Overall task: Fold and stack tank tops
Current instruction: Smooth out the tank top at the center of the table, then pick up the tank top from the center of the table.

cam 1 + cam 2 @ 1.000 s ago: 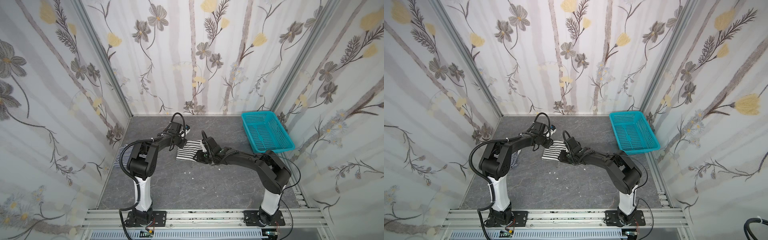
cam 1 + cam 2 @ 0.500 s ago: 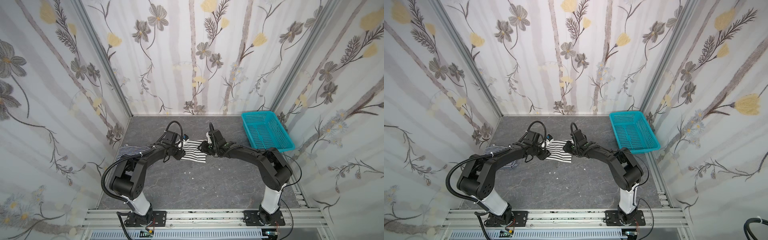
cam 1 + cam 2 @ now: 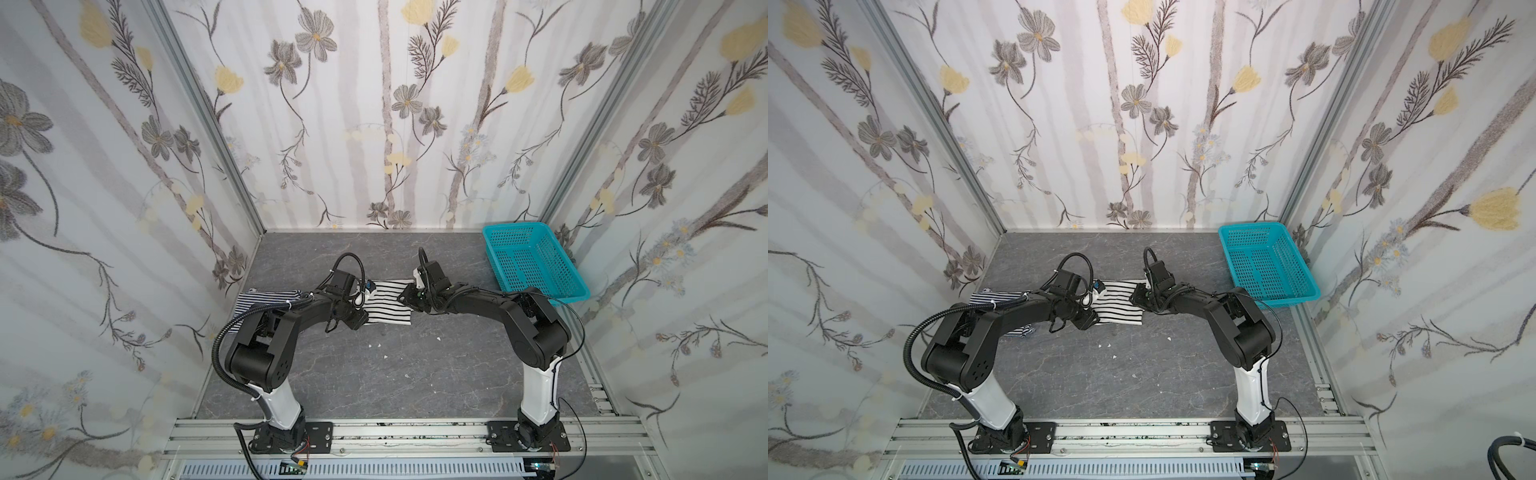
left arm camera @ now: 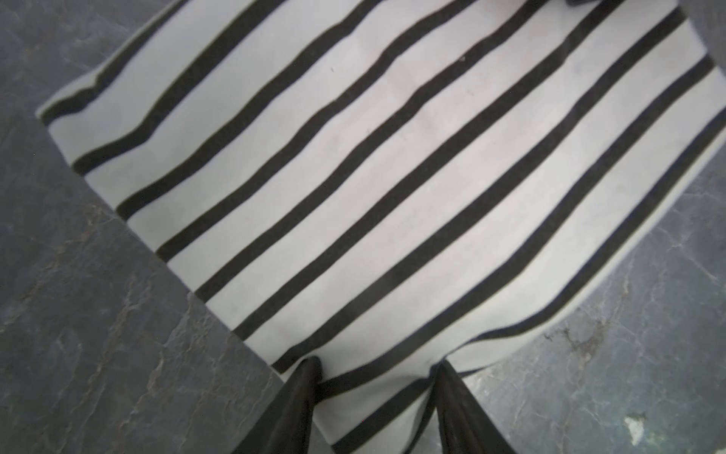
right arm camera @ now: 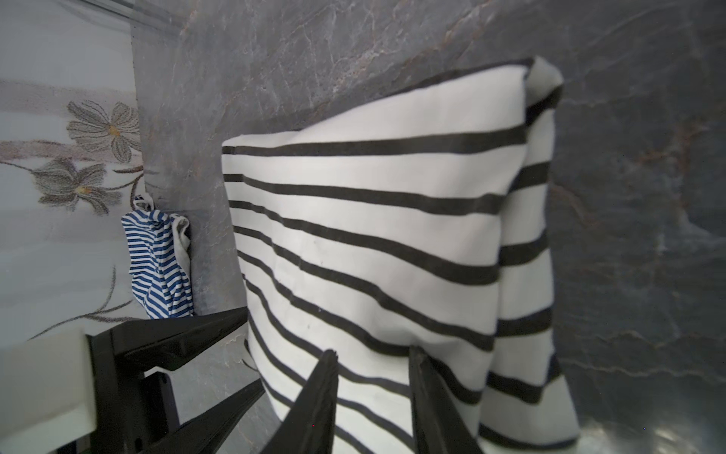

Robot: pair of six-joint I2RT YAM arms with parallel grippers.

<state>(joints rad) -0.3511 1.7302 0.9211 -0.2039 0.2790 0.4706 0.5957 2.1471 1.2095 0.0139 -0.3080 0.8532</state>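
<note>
Both grippers have moved to opposite edges of the folded black-striped tank top (image 3: 388,305), which lies flat between them. Fingers of the left gripper (image 4: 377,367) and right gripper (image 5: 373,353) stand spread, tips on the cloth, nothing pinched. Judged folded; stacking with the navy-striped tank top (image 3: 266,298) is pending.

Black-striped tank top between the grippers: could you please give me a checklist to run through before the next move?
1. Black-striped tank top folded and lying flat: ok.
2. Left gripper jaws apart, cloth not pinched: ok.
3. Right gripper jaws apart over the cloth: ok.
4. Fingertips lifted off the cloth: cannot tell.
5. Navy-striped tank top folded: not ok, it lies rumpled.
6. Tops stacked: not ok, they lie apart.
</note>
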